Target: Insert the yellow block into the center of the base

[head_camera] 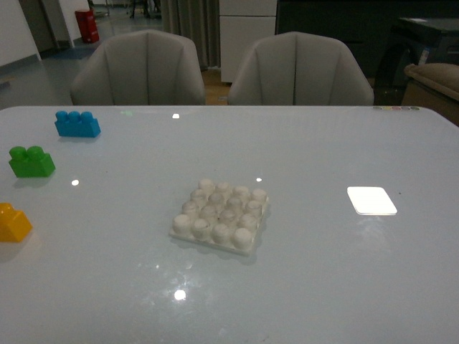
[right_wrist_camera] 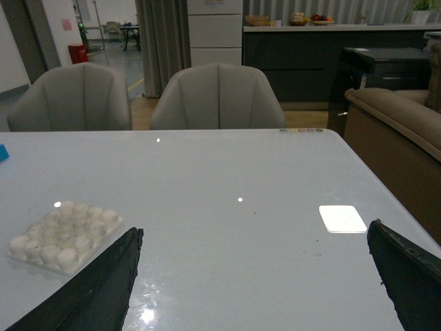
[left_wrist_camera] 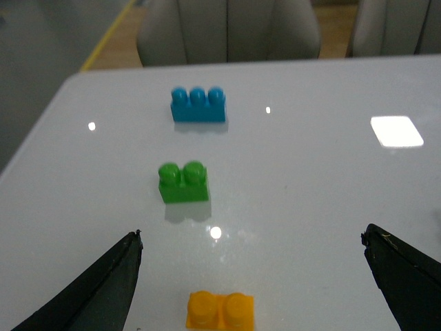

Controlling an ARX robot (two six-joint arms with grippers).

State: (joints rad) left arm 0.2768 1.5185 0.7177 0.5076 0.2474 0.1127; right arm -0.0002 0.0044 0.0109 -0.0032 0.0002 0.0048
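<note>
The yellow block [head_camera: 13,223] lies at the table's left edge; in the left wrist view it [left_wrist_camera: 220,312] sits low between the spread fingers. My left gripper [left_wrist_camera: 251,238] is open and empty above the table, just short of the block. The whitish studded base [head_camera: 221,216] lies at the table's middle; it also shows in the right wrist view [right_wrist_camera: 63,234]. My right gripper [right_wrist_camera: 253,234] is open and empty, over bare table to the right of the base. Neither gripper shows in the front view.
A green two-stud brick [head_camera: 31,161] and a blue three-stud brick [head_camera: 77,124] lie beyond the yellow block on the left. A flat smooth white rectangle [head_camera: 371,200] lies on the right. Two grey chairs [head_camera: 140,68] stand behind the table.
</note>
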